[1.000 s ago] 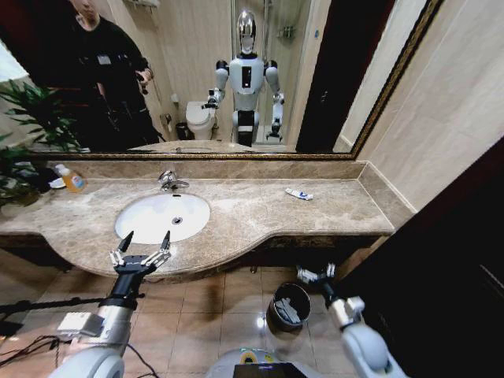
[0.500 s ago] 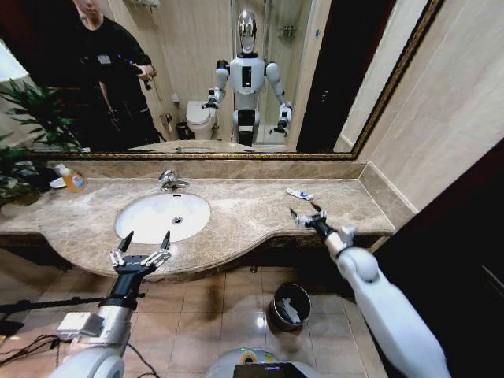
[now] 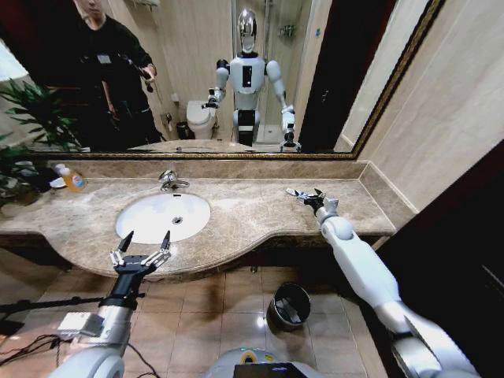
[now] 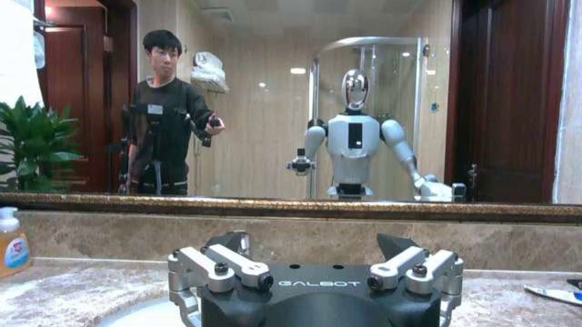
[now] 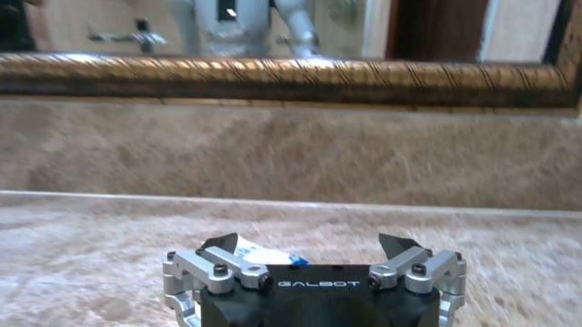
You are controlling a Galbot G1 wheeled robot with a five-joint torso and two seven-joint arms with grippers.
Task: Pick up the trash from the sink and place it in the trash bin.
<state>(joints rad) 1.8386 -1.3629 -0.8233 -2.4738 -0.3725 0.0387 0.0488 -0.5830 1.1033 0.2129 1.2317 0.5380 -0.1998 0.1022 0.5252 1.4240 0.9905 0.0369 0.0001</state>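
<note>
My right arm is stretched out over the brown marble counter (image 3: pixel 252 216), with the right gripper (image 3: pixel 307 194) at the far right end of the surface, near the backsplash below the mirror (image 3: pixel 197 79). Its fingers are spread open, nothing between them. From the right wrist camera I see a small white tube with blue marks (image 5: pixel 266 256) lying flat on the marble just beyond the gripper body, close to one finger; I cannot tell whether they touch. The left wrist camera catches the same tube at the counter's far end. The sink (image 3: pixel 163 216) sits to the left of centre, chrome faucet (image 3: pixel 168 180) behind it; I see no trash inside the basin from the head camera. The left gripper (image 3: pixel 142 248) hovers at the counter's front edge, just before the sink, fingers open and empty. The trash bin (image 3: pixel 290 305) stands on the tiled floor below the counter, with something pale inside. An orange pump bottle (image 3: pixel 72 179) stands at the far left of the counter.
</note>
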